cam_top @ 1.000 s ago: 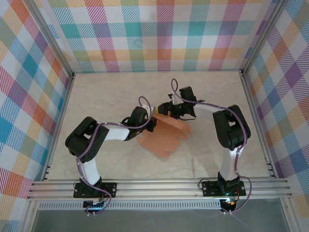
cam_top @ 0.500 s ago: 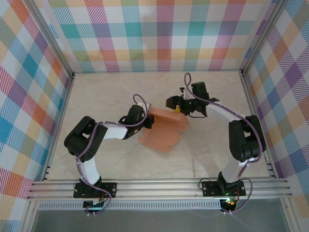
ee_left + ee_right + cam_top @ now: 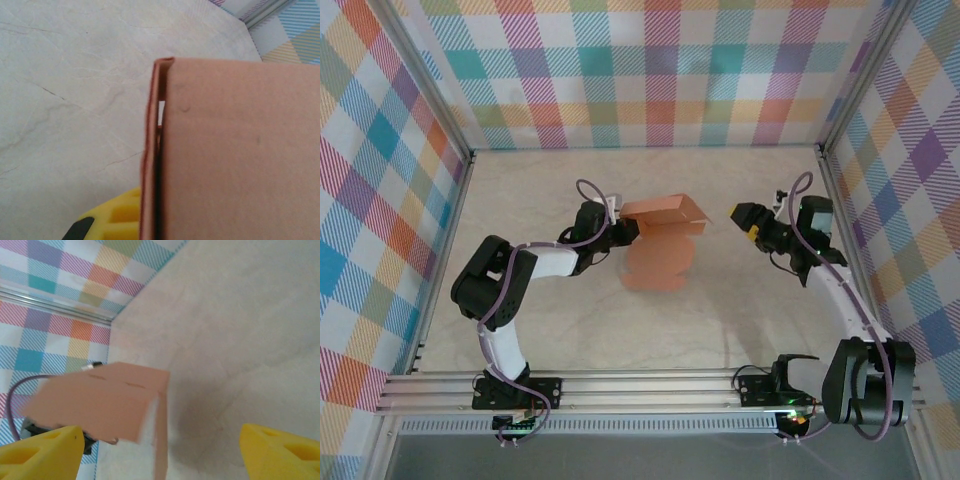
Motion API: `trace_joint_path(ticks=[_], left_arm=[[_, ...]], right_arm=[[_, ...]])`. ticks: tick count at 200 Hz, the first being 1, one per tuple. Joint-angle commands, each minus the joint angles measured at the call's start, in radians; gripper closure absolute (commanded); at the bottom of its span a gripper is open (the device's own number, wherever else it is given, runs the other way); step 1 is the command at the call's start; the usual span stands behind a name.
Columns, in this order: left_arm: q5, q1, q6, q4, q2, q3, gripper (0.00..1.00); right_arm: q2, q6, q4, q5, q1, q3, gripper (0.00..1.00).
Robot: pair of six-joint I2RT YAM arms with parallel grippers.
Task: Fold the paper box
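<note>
Top view, left to right: plaid wall (image 3: 380,200) bounds the pale marbled desk (image 3: 550,330); left arm (image 3: 495,295) reaches from the lower left toward the centre, a purple cable (image 3: 588,190) looping over its wrist; left tool (image 3: 618,232) pinches the left edge of the paper box (image 3: 658,245), just left of centre frame; box salmon-orange, a folded-up block at its upper end and a flat rounded flap spreading below it toward the bottom of the frame; cannot tell whether that flap touches the desk; right tool (image 3: 744,217) right of centre, well apart from the box, pointing left at it; right arm (image 3: 840,300) runs down the right side to the lower right corner. Left wrist view: desk on the left; one yellow finger (image 3: 117,222) at the bottom edge, against a doubled card edge running up the middle; broad card panel over the right half; second finger hidden behind the card. Right wrist view: yellow fingers (image 3: 40,450) in the lower left and lower right corners, spread wide; box left of centre, blurred, two short slits in its top panel, one flap hanging down, its shadow on the desk to its right.
</note>
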Motion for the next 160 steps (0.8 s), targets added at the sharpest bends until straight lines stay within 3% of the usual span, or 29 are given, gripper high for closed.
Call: trace_joint_path(ticks=[1,35,77,114,160], left_arm=[[0.021,0.018,-0.148,0.001,0.008,0.037,1.00],[0.078,0.018,-0.268,0.035,0.017,0.079,1.00],[0.107,0.018,-0.268,0.063,0.005,0.087,1.00],[0.123,0.017,-0.267,0.108,0.002,0.064,1.00],[0.140,0.018,-0.272,0.141,0.002,0.065,1.00]], right_arm=[[0.012,0.016,0.021,-0.062,-0.001,-0.009,0.21],[0.073,0.090,0.154,-0.147,0.035,-0.041,0.28],[0.147,0.159,0.288,-0.139,0.121,-0.011,0.36],[0.202,0.261,0.435,-0.139,0.144,0.007,0.34],[0.229,0.272,0.439,-0.137,0.171,0.070,0.35]])
